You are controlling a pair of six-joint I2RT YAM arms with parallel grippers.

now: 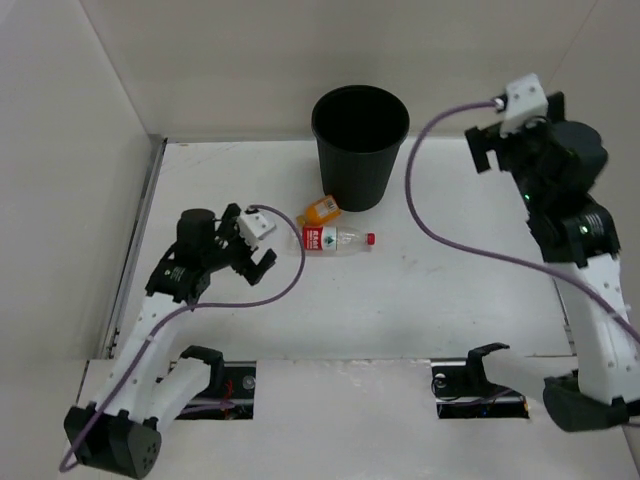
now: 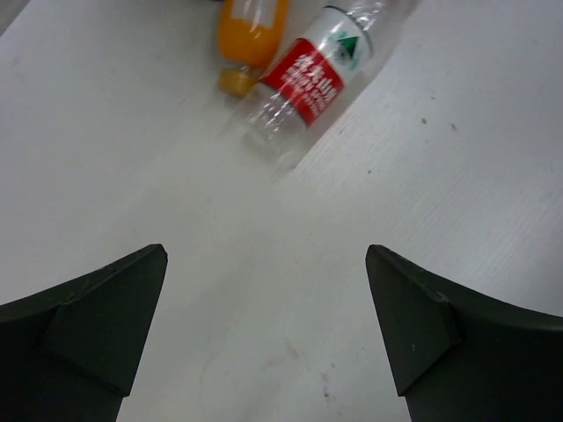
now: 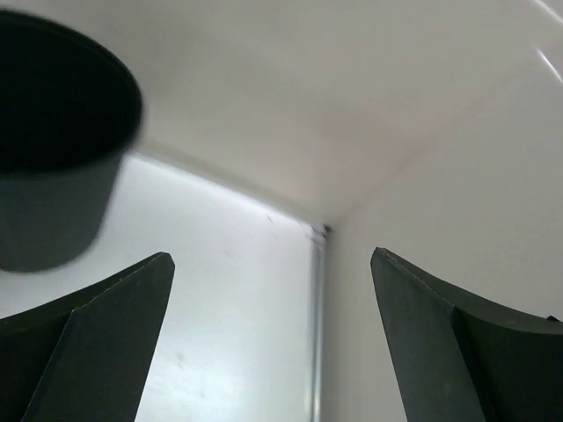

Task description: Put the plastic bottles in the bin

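Observation:
A clear bottle with a red label and red cap (image 1: 335, 239) lies on its side on the table. It also shows at the top of the left wrist view (image 2: 310, 81). A short orange bottle (image 1: 320, 211) lies just behind it against the black bin (image 1: 360, 145), and shows in the left wrist view (image 2: 249, 35). The clear bottle with the white cap is not in view. My left gripper (image 1: 252, 255) is open and empty, just left of the two bottles. My right gripper (image 1: 495, 140) is open and empty, raised to the right of the bin, whose rim shows in the right wrist view (image 3: 66, 123).
White walls enclose the table at the back and both sides, with a metal strip (image 1: 140, 235) along the left edge. A purple cable (image 1: 440, 215) loops from the right arm over the table right of the bin.

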